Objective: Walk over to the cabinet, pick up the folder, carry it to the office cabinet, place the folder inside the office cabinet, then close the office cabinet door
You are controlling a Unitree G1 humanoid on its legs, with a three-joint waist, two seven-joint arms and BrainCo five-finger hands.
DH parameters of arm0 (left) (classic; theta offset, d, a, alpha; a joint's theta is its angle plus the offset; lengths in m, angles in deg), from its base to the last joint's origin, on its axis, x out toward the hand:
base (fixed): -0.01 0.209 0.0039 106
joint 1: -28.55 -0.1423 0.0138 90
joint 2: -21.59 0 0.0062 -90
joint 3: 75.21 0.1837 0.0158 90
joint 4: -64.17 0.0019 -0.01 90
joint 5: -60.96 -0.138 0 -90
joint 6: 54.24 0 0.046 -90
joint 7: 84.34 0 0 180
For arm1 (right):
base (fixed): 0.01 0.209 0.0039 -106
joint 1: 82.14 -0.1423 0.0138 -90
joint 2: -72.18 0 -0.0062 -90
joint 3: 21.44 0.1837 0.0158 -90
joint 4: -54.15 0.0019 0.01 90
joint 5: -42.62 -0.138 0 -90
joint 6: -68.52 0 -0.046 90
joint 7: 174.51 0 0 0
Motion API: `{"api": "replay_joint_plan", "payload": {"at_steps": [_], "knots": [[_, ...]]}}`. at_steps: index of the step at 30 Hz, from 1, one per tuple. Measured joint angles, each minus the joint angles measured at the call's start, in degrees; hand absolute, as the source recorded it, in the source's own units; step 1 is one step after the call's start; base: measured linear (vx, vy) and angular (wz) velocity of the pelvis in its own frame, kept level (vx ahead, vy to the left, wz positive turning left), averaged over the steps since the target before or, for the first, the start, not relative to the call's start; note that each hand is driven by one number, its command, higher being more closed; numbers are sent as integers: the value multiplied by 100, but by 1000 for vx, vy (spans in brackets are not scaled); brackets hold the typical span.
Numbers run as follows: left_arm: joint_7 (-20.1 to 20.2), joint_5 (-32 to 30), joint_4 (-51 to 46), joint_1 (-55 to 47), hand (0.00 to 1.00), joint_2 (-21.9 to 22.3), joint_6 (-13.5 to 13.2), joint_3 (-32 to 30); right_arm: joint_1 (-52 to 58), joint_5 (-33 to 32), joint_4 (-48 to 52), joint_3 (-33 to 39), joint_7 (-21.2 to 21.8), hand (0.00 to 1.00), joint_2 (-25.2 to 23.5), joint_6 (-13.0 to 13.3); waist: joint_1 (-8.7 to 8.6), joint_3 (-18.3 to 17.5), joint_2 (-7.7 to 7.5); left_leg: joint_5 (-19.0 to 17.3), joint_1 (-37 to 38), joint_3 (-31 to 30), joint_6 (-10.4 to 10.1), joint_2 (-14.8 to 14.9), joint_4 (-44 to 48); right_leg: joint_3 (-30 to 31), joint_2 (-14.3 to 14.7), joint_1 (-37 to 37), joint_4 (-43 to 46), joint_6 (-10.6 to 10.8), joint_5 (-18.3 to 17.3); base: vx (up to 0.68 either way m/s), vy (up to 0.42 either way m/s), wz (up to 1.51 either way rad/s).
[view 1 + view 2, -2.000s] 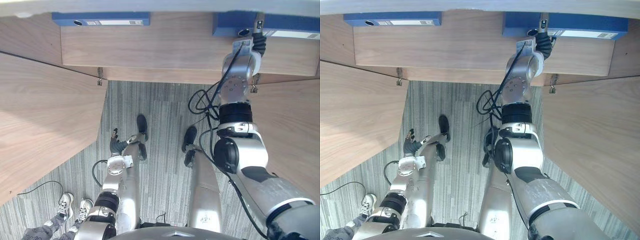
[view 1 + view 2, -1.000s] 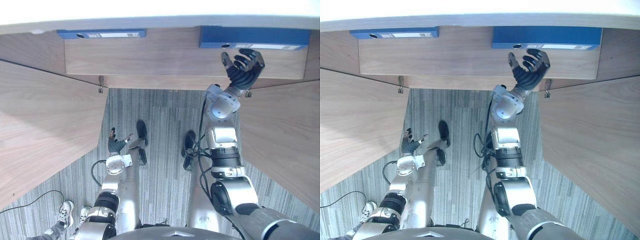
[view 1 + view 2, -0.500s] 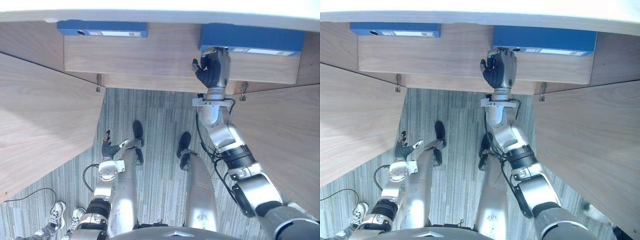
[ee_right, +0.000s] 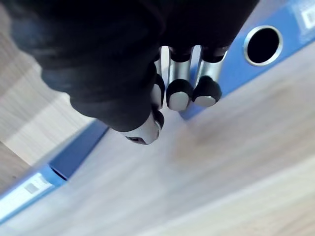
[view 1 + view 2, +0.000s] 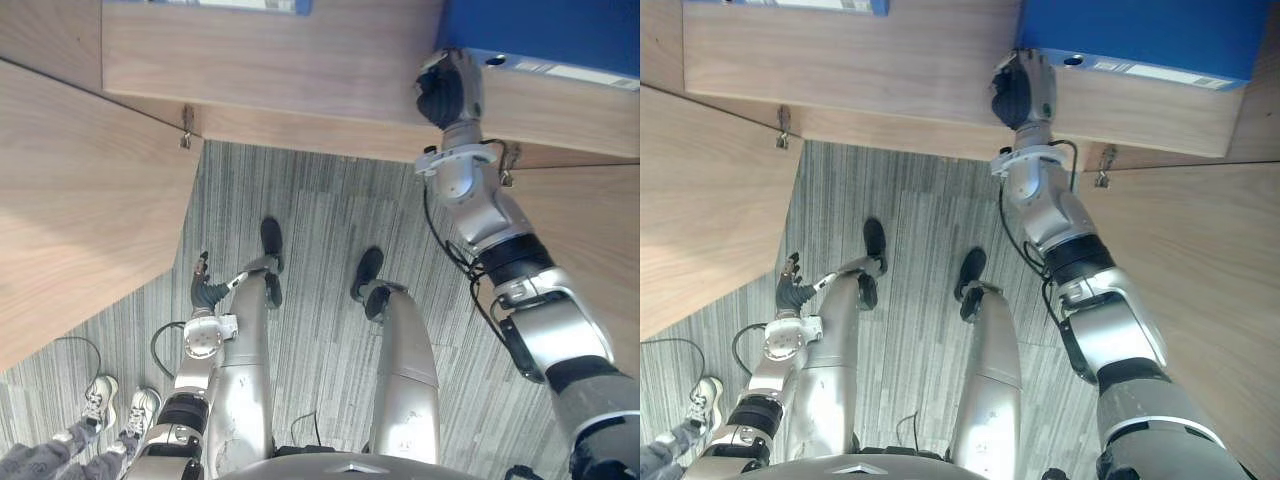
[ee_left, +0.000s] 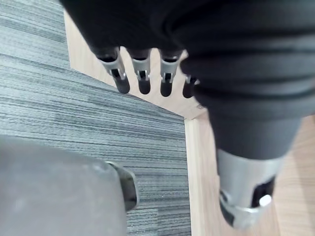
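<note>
At the near left edge, a person's pale shoes (image 5: 100,398) on the grey carpet (image 5: 320,220). Beside them, the open left door (image 5: 80,200) of the cabinet, swung out toward the near side. Just right of that door and low by the floor, the left hand (image 5: 203,292): idle, holding nothing, fingers (image 6: 142,81) straight in a loose row, slightly apart.

At the far left, the near edge of a second blue folder (image 5: 250,5) on the wooden cabinet shelf (image 5: 300,70), well apart from both hands.

Farther right, the right hand (image 5: 447,95), raised to the shelf at the left near corner of the blue folder (image 5: 545,30). Fingers (image 4: 178,96) curled and pressed together, bunched against the thumb (image 4: 142,130), tips right at the left end of the spine; actual contact with it not to be told.

Folder lying flat on the far right part of the shelf, broad cover up. Long axis left to right. Spine turned toward the near side, ring hole (image 4: 263,45) at its left end, label strip running right from there.

At the right edge, the open right door (image 5: 590,240), also angled out toward the near side.
</note>
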Motion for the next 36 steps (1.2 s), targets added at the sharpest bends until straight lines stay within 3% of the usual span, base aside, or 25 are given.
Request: {"api": "replay_joint_plan", "payload": {"at_steps": [14, 26, 29, 36], "knots": [[-40, 318, -146, 266, 0, -94, -20, -82, -1131, -1162, -910, 479, -28, 100, 105, 220, -39, 45, -55, -90, -550, -76, -15, 0, 345, -14, -68, -503, 332, 29, -120, -1, -10, 1], [-62, 426, -212, 257, 0, -58, 10, -116, -1442, -2782, -1193, 873, -242, 100, 88, 380, -76, 53, -51, 66, -602, -16, -12, -2, 98, -72, -94, -584, 184, 70, -43, -6, -2, 2], [-66, 465, -203, 255, 0, -43, 19, -163, -1635, -3135, -1381, 928, -245, 100, 39, 390, -96, 57, -47, 127, -597, 17, -15, 0, -5, -80, -95, -592, 103, 76, 33, -27, 3, 1], [-147, 544, -174, 256, 0, 56, 33, -376, -1858, -3898, -1524, 1796, -502, 100, -369, 467, -103, 78, -44, 257, -570, 234, 22, 77, -169, -87, -158, -638, 58, 53, 128, -50, -4, 4]]}}
